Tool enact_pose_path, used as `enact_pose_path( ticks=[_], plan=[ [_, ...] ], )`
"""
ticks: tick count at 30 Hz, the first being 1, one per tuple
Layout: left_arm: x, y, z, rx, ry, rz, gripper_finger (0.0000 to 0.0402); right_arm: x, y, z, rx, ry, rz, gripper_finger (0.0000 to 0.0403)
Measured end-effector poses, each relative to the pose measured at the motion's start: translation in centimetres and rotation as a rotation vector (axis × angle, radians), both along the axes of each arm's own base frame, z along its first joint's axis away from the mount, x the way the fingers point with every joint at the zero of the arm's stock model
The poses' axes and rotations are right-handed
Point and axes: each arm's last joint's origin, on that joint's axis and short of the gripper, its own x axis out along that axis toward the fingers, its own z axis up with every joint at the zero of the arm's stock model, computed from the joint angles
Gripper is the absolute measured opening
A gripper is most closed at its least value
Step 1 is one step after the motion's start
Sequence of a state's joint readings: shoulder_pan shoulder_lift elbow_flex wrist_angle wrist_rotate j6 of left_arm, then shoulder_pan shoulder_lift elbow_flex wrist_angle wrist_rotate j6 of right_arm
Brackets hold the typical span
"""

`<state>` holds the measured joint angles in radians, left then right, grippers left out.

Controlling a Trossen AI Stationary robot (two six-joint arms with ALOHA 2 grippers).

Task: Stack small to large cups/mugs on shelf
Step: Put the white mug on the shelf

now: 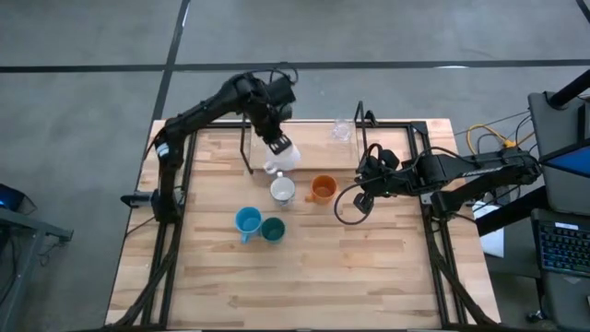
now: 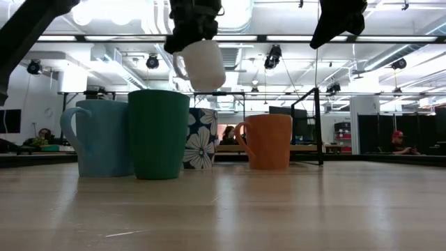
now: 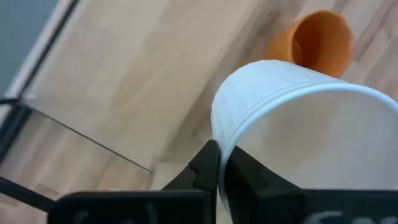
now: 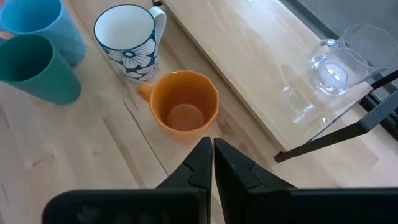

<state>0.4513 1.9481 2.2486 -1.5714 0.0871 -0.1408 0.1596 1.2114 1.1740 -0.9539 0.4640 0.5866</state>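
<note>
Left hand (image 1: 277,143) clenched on rim of plain white ceramic cup (image 1: 283,157), aloft over light-wood shelf (image 1: 313,138) along worktop (image 1: 369,277) far edge. Right hand (image 1: 361,201) clenched, empty, beside orange mug (image 1: 323,188). Probably stiff, glazed, slippery, breakable; best pinched at rim wall.

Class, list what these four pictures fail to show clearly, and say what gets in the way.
- Floral mug, low view: left edge behind the green cup.
- White cup, left wrist view: rim partly cut off by the picture's edge.
- Glass, high view: too small and clear to read.
- Shelf, right wrist view: far end cut off.
</note>
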Motion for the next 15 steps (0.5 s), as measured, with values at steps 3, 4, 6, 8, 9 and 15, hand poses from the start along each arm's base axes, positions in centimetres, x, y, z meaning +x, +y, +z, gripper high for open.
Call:
enact_pose_path(
  ticks=[3,4,6,8,9,15],
  plan=[
    [-0.7,1.7,-0.5,0.042,0.035,-0.019,0.0,0.0,0.0,0.0,0.005,-0.002,-0.002,0.0008],
    [-0.9,2.3,-0.8,0.066,0.058,-0.031,0.0,0.0,0.0,0.0,0.006,-0.002,-0.002,0.0008],
    [-1.4,3.3,-1.3,0.109,0.107,-0.071,0.0,0.0,0.0,0.0,0.014,-0.003,-0.001,0.0008],
    [-1.9,4.1,-1.8,0.162,0.166,-0.11,0.0,0.0,0.1,0.0,0.024,-0.006,-0.001,0.0008],
    [-2.1,4.5,-2.0,0.183,0.192,-0.131,0.0,0.0,0.1,0.0,0.027,-0.007,-0.004,0.0008],
    [-2.9,6.1,-3.8,0.169,0.274,-0.183,0.0,0.3,0.1,0.1,0.051,-0.047,-0.03,0.0008]
  ],
)
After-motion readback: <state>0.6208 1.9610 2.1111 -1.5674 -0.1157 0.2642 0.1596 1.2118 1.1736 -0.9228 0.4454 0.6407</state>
